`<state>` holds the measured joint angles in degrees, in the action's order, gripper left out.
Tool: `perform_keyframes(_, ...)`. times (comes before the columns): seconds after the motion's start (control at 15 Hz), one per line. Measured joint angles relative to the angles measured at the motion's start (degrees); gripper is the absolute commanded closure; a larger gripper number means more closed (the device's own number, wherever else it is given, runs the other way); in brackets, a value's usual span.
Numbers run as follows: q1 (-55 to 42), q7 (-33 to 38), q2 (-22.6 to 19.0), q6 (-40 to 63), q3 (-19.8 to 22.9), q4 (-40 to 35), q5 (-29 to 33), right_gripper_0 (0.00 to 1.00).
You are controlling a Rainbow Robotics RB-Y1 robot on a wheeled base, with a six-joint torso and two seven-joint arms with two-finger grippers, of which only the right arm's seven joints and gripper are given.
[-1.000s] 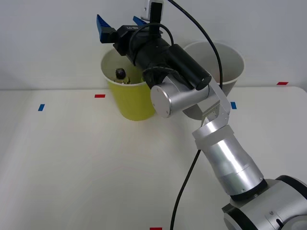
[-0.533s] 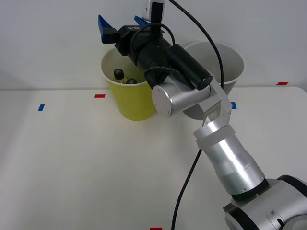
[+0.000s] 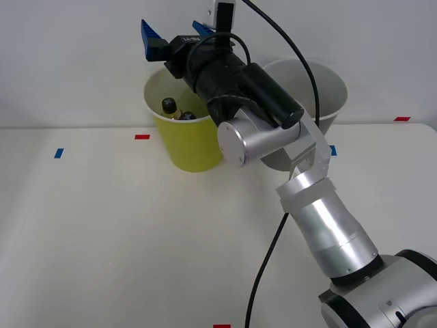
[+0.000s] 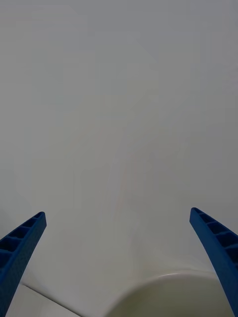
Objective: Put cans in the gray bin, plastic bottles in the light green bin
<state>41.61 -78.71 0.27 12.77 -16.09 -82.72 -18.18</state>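
Front view: the right end effector (image 3: 176,35) hangs over the far rim of the light green bin (image 3: 184,140), its blue fingers (image 3: 150,37) spread wide and holding nothing. Just below it, inside that bin, sit the plastic bottles (image 3: 171,106). The gray bin (image 3: 326,92) stands off to its right on the worktop (image 3: 102,232).

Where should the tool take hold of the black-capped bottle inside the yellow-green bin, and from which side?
Probably at its black cap, coming straight down from above. The small black-capped plastic bottle sits deep in the round yellow-green bin, whose tall wall blocks any sideways approach; the cap is what shows near the white rim. The right tool is open above the bin.
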Motion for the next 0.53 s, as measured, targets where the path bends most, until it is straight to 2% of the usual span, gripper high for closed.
perform_keyframes(0.27,-0.11,-1.29,-1.40,-1.96,0.00,-0.56,0.67,0.00)
perform_keyframes(0.53,-4.08,-1.10,-5.39,-2.17,-0.39,-7.03,0.09,0.00)
